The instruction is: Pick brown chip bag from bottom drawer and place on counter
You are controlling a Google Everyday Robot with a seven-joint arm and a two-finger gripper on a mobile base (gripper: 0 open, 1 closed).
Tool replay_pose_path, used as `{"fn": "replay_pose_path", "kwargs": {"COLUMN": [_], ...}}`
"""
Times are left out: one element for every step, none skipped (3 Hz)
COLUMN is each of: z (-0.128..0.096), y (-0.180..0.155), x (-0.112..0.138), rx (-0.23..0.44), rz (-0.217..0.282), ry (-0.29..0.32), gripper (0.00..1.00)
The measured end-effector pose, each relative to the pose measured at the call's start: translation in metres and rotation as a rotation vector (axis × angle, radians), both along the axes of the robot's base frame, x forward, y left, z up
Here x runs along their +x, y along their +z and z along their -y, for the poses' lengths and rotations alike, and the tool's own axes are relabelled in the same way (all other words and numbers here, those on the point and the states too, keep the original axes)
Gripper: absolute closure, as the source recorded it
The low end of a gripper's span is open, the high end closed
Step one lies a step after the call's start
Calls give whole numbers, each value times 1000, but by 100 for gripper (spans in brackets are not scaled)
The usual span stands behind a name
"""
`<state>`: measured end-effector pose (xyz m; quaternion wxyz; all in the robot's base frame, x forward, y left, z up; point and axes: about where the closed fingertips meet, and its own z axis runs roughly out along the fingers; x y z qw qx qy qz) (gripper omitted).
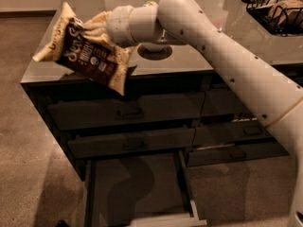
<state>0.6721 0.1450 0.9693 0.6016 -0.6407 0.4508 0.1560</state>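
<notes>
Brown chip bag [84, 51]: crinkly, with tan crimped ends and a dark brown middle panel bearing white lettering and small round marks. It is tilted, one end toward 10 o'clock and the other toward 5 o'clock.
Bag's place: held in the air at 10 o'clock in the view, over the counter's [199, 63] front-left corner. Its lower end crosses the near edge and hangs in front of the top drawer face.
Contact with counter: cannot tell whether the bag touches the top.
Counter edges: the near edge runs from 9 o'clock toward 3 o'clock just under the bag. The left edge runs back toward 12 o'clock, with brown carpet [23, 141] beyond it.
Open room: glossy bare counter lies at 12 to 1 o'clock of the bag. A black wire basket [274, 11] sits far off at 2 o'clock.
Bottom drawer [137, 193]: pulled out at 6 o'clock, well below the bag, with its dark floor showing.
Gripper [98, 30]: at the bag's 2 o'clock side, on the end of the white arm [227, 65] that reaches in from 4 o'clock.
Jaws: clamped on the bag's upper right edge, so the bag hangs from them toward 8 o'clock.
</notes>
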Motion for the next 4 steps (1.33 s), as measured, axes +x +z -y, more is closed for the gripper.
{"fn": "replay_pose_path", "kwargs": {"z": [-24, -37, -37, -39], "y": [9, 11, 1, -1], "x": [22, 46, 72, 77], "rx": [21, 35, 47, 52], "rz": [-12, -16, -33, -39], "ry": [-20, -66, -139, -154], "gripper": [100, 100, 82, 50]}}
